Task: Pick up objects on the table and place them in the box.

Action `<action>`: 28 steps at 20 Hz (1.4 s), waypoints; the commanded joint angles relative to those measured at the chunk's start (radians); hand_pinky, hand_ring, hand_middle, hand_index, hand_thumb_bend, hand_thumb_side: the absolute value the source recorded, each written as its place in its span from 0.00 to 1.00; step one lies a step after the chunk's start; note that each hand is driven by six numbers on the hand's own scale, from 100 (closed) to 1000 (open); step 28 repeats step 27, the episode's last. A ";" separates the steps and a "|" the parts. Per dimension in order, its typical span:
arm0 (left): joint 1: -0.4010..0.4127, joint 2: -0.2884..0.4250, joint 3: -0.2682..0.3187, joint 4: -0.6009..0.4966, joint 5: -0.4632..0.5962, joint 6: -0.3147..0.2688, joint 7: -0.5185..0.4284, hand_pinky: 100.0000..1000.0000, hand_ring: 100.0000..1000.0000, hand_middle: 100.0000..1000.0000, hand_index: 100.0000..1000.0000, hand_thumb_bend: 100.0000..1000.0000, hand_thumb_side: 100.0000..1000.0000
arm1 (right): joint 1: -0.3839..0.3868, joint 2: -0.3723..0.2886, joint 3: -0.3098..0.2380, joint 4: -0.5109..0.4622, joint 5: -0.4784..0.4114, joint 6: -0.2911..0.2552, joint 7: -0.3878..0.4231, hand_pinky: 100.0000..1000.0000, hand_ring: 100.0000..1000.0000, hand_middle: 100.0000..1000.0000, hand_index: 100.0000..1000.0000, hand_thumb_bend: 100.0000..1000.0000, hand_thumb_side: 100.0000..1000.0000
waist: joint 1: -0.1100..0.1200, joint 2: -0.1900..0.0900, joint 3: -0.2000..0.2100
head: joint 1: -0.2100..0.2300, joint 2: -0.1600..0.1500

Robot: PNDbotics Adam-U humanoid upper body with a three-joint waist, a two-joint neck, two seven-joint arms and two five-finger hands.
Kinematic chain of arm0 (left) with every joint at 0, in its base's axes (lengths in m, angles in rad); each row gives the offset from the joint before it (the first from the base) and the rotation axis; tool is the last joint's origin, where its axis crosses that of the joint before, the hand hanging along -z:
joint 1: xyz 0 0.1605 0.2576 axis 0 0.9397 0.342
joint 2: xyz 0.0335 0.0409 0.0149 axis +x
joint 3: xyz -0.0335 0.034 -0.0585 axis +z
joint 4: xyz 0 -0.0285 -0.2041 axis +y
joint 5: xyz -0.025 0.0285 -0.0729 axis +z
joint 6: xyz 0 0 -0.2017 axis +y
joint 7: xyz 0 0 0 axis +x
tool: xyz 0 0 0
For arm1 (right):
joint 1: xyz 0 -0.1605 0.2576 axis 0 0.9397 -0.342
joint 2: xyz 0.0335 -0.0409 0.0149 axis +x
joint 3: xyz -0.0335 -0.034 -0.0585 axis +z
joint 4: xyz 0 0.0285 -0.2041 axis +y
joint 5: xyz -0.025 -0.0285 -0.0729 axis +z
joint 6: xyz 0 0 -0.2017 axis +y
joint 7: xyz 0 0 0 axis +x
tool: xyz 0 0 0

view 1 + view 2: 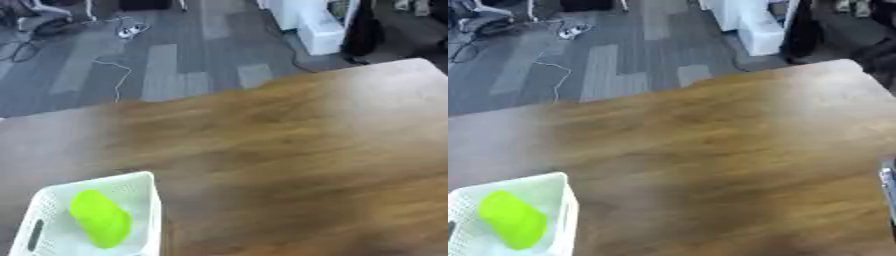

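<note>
A white perforated box [149,192] stands at the lower left of the wooden table [289,145]. Inside it lies an oblong bright green object [100,217], tilted along the box's length. Neither hand shows in the left eye view. In the right eye view a thin silver-grey edge [889,187] pokes in at the right border; I cannot tell what it is.
The table's far edge runs askew from left to upper right. Beyond it lies grey carpet with loose cables [112,75], a white unit [317,25] and a dark shape [360,31] at the back right.
</note>
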 commanded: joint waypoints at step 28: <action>-0.015 -0.082 -0.146 -0.009 -0.132 -0.423 0.115 0.00 0.19 0.31 0.55 0.35 0.96 | 0.072 -0.008 0.009 -0.013 0.007 -0.146 -0.095 0.28 0.39 0.42 0.50 0.18 1.00 | -0.022 -0.002 0.041 | -0.067 -0.124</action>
